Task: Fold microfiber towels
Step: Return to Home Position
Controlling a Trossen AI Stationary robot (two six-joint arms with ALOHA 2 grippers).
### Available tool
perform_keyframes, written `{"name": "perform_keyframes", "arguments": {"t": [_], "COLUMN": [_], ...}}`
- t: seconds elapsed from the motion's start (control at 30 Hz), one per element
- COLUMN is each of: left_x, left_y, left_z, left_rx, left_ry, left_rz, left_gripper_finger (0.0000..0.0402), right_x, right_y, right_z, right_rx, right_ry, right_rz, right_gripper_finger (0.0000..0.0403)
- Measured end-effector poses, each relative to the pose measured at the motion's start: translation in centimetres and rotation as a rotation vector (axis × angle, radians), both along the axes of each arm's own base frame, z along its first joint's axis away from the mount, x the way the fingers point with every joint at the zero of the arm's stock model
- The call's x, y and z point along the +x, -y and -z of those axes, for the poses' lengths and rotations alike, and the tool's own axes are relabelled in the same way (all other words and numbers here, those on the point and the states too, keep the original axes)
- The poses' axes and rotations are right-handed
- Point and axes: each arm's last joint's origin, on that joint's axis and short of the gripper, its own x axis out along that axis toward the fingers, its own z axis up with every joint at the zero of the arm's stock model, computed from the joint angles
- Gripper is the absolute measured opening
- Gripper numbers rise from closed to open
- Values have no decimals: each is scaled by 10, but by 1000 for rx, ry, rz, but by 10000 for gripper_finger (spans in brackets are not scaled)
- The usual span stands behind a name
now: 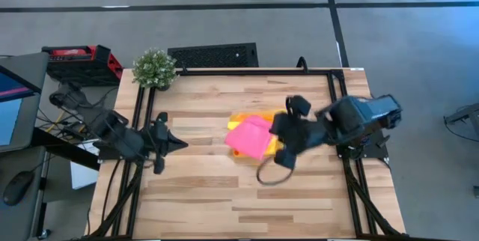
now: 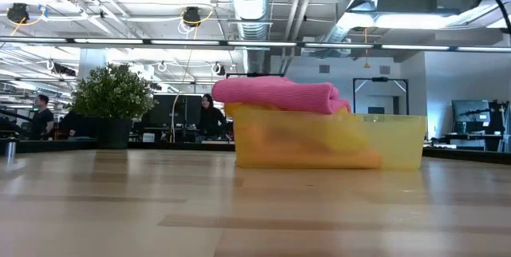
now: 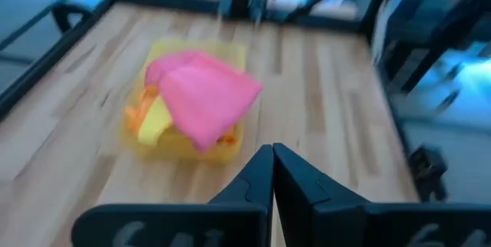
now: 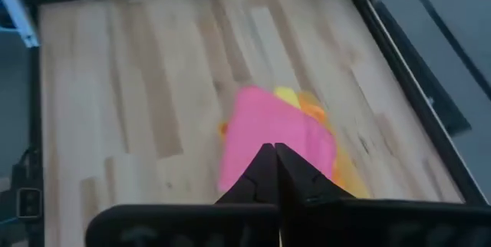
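A hot pink towel (image 1: 251, 135), folded, lies on top of a translucent yellow tray (image 2: 399, 141) at the table's middle right. It rests on a yellow towel (image 3: 156, 116) and orange cloth (image 3: 136, 116) inside the tray. The pink towel also shows in the low view (image 2: 275, 93) and the right wrist view (image 4: 272, 124). My right gripper (image 1: 275, 129) is shut and hovers above the tray's right side, out of the low view. It shows in its own wrist view (image 4: 274, 149). My left gripper (image 1: 183, 144) is shut and empty at the table's left edge, pointing toward the tray (image 3: 272, 149).
A potted plant (image 1: 155, 67) stands at the table's far left corner. A black frame rail (image 1: 333, 91) runs along the table's sides. A dark cable loop (image 1: 273, 174) hangs under my right arm. Bare wood lies between my left gripper and the tray. People (image 2: 209, 117) sit in the room behind.
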Motion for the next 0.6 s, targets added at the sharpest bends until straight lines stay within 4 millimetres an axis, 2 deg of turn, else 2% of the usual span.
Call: {"name": "perform_keyframes", "arguments": {"t": [0.13, 0.23, 0.4, 0.6], "left_x": [-17, -28, -48, -69], "left_y": [-18, -30, -49, -61], "left_z": [17, 31, 56, 71], "left_rx": [-48, -69, -83, -64], "left_ry": [173, 271, 340, 423], "left_rz": [42, 61, 13, 0], "left_gripper_finger": [0, 0, 0, 0], "right_x": [-6, -19, -54, -95], "right_y": [-27, -35, -30, -18], "right_z": [11, 25, 43, 70], "right_rx": [-23, -15, 58, 146], "right_ry": [45, 36, 93, 251], "right_rz": [-44, 3, 147, 149], "right_gripper_finger": [5, 7, 4, 3]}}
